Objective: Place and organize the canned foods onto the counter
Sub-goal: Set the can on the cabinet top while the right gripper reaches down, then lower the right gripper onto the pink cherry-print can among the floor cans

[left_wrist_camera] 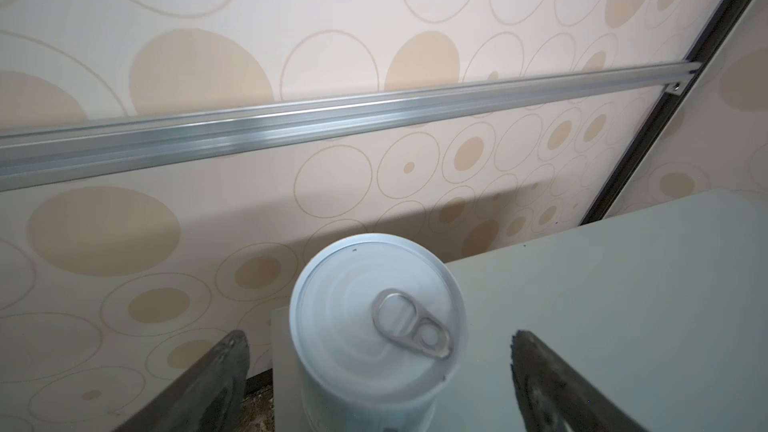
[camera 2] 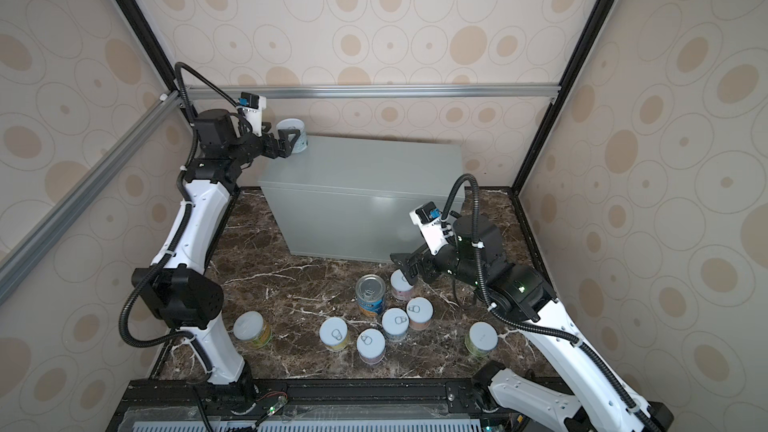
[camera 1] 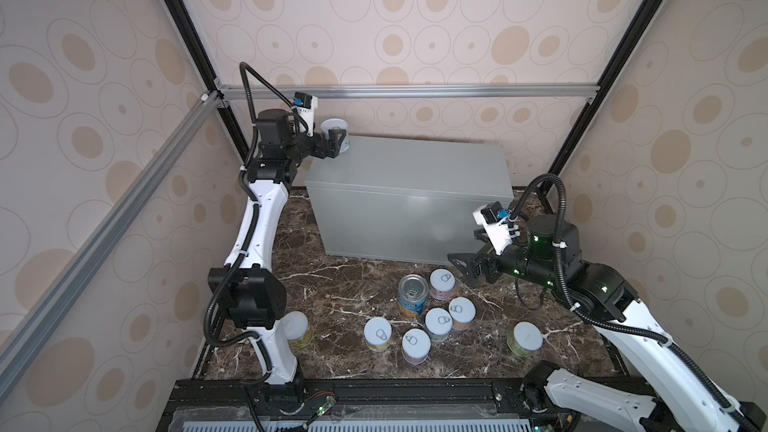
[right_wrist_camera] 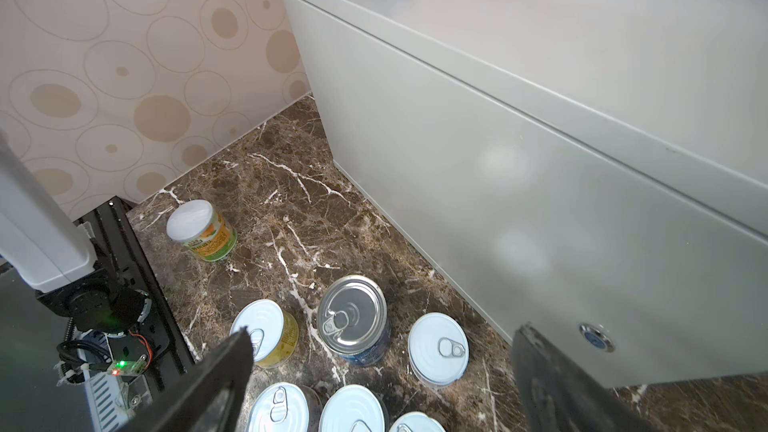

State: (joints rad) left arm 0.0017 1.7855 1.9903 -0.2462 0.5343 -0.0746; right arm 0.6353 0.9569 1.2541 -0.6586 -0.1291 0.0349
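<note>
Currently the left gripper (left_wrist_camera: 378,340) has its jaws spread on either side of a short pale-lidded can (camera 1: 336,125). The left wrist view shows a gap on each side, so it grips nothing. That can stands upright on the far left corner of the grey counter (camera 1: 415,168). The right gripper (camera 1: 466,250) hovers low near the counter's near right end, with its jaws wide apart and empty.

On the brown marble surface (camera 1: 332,284) in front of the counter stand eight other cans, all upright. The taller blue soup can (camera 1: 412,295) has a pink-labelled can (camera 1: 441,282) just to its right. A cluster of four short cans (camera 1: 438,322) sits nearer. A yellow-green can (camera 1: 300,328) stands alone at the left beside the left arm. A green can (camera 1: 525,338) stands at the near right, apart from the cluster.
</note>
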